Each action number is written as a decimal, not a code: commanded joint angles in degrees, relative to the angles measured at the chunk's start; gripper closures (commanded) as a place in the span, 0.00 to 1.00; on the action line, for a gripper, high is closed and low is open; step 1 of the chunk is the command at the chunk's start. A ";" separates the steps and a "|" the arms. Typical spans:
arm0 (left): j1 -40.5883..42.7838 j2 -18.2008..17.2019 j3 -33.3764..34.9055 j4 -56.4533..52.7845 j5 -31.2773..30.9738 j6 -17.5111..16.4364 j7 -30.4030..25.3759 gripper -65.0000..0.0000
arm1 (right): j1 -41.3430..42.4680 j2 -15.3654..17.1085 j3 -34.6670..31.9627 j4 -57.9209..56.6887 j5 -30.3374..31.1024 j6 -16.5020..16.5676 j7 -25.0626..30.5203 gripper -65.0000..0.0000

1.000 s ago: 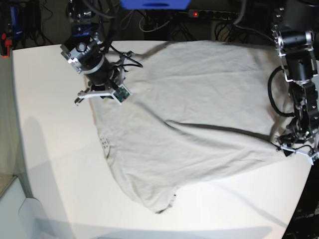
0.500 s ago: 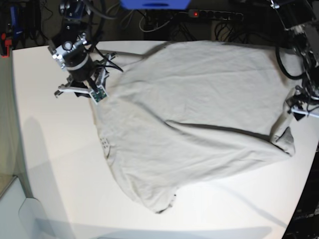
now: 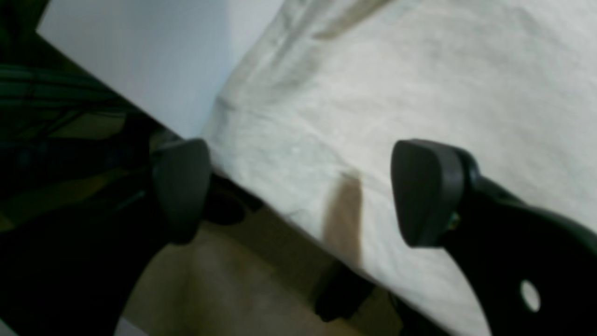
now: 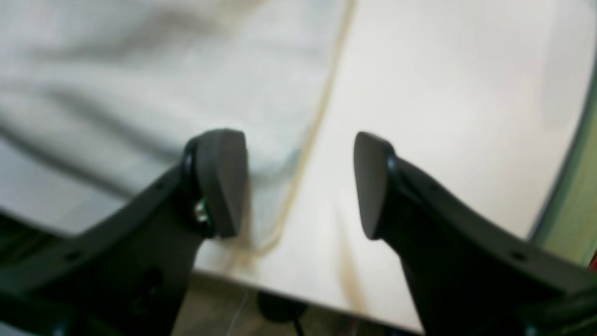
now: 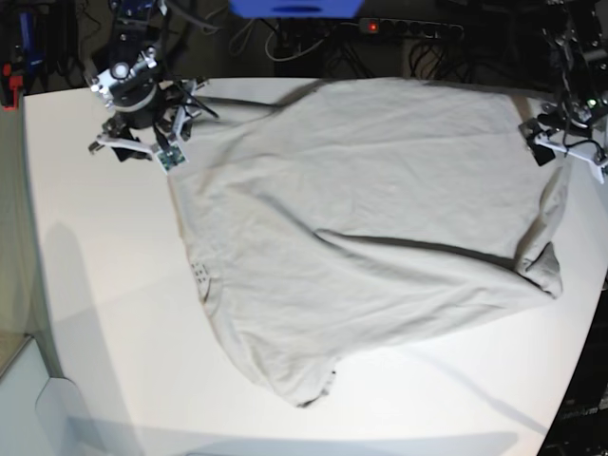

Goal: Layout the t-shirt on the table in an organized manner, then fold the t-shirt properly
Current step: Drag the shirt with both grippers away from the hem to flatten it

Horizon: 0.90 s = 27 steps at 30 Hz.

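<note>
- The t-shirt lies spread, wrinkled, on the tabletop.
- Left end effector is spread, empty.
- Right end effector is spread, gripping nothing.

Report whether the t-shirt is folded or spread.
Mostly spread: the t-shirt covers the table, wrinkled, with one diagonal crease and a bunched right corner.

A light grey-beige t-shirt lies spread and wrinkled on a white table, with a long diagonal crease across its middle. Its far edge runs between the two open claws: the right gripper hangs just past one corner, the left gripper over the opposite corner. A hem corner points toward the near edge.
</note>
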 commanded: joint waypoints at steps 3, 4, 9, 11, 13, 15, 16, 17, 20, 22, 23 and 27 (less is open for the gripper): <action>0.10 -0.99 -0.43 0.79 0.49 0.16 -0.62 0.09 | 0.17 -0.07 0.02 1.12 0.54 -0.75 1.23 0.43; 0.10 -0.99 -0.43 0.61 0.49 0.16 -0.62 0.09 | -0.27 -0.07 0.02 1.12 0.54 -0.75 1.32 0.43; -2.01 -1.08 -0.43 -5.45 0.49 0.16 -0.71 0.09 | -0.44 -0.25 0.02 0.50 0.72 -0.75 1.32 0.43; -2.80 -1.08 -0.43 -7.65 0.49 0.16 -0.71 0.09 | -0.44 -0.78 0.02 0.50 0.72 -0.75 1.41 0.43; -3.68 -1.69 -0.43 -10.20 0.58 0.16 -1.68 0.09 | -0.35 -0.86 0.02 0.41 0.72 -0.75 1.50 0.43; -4.03 -2.13 -0.26 -12.31 1.63 0.16 -4.05 0.09 | -0.35 -0.95 0.02 0.15 0.72 -0.75 1.32 0.43; -4.03 -2.13 -0.17 -13.36 2.51 0.16 -5.11 0.09 | -0.27 -0.95 0.02 0.06 0.72 -0.75 1.32 0.43; -4.03 -2.13 -0.17 -14.33 3.30 0.16 -5.63 0.09 | -0.27 -0.95 0.02 0.06 0.72 -0.75 1.32 0.43; -4.47 -2.13 -0.08 -15.39 4.71 0.16 -6.60 0.09 | -0.27 -0.95 0.02 -0.11 0.72 -0.75 1.41 0.43; -4.38 -2.13 -0.08 -15.47 4.71 0.16 -6.60 0.13 | -0.18 -0.95 0.02 -0.46 0.72 -0.75 1.50 0.43; -4.38 -2.13 -0.08 -15.47 4.62 0.16 -6.60 0.17 | -0.18 -0.95 0.02 -0.64 0.72 -0.75 1.50 0.43; -4.47 -2.13 0.01 -17.14 4.62 0.16 -6.60 0.39 | -0.18 -1.04 0.02 -1.34 0.72 -0.75 1.50 0.43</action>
